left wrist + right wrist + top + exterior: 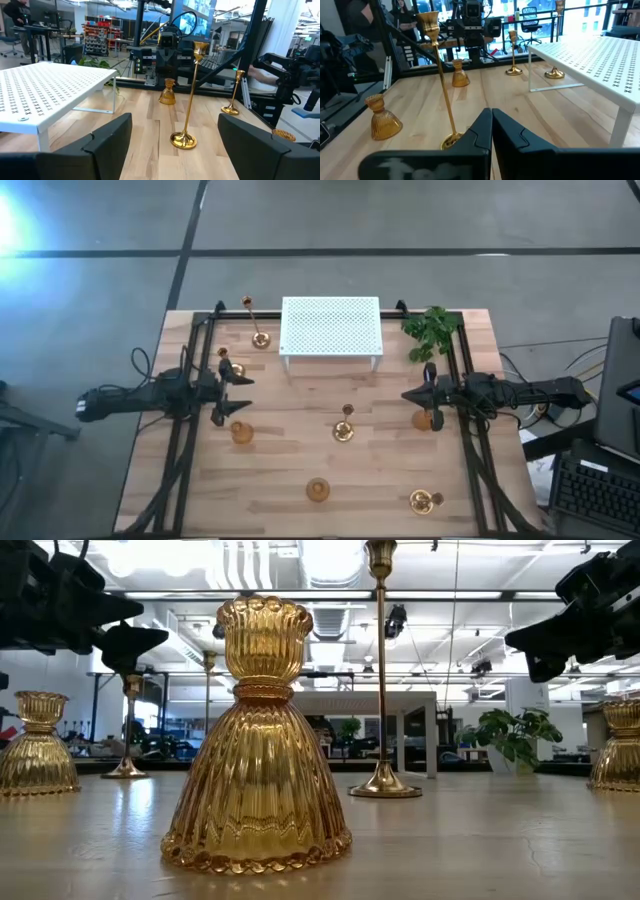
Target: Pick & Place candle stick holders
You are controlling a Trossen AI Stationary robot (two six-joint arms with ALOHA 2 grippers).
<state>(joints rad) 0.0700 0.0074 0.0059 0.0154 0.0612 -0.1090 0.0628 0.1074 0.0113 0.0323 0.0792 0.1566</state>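
Observation:
Several shiny gold candle stick holders stand upright on their bases on the wooden table (300,460). A tall one (344,425) stands mid-table and also shows in the left wrist view (192,95) and the right wrist view (440,75). Squat ribbed ones stand at the left (242,432), the near middle (318,490) (258,740) and the right (425,420). Two tall ones (258,325) (228,365) stand at the far left. My left gripper (243,393) (175,150) hovers open and empty. My right gripper (410,395) (491,125) hovers shut and empty.
A white perforated stand (330,330) stands at the far middle, with a green plant sprig (432,330) to its right. Another gold holder (425,500) stands near the front right corner. Black frame rails (180,440) (478,460) run along both table sides.

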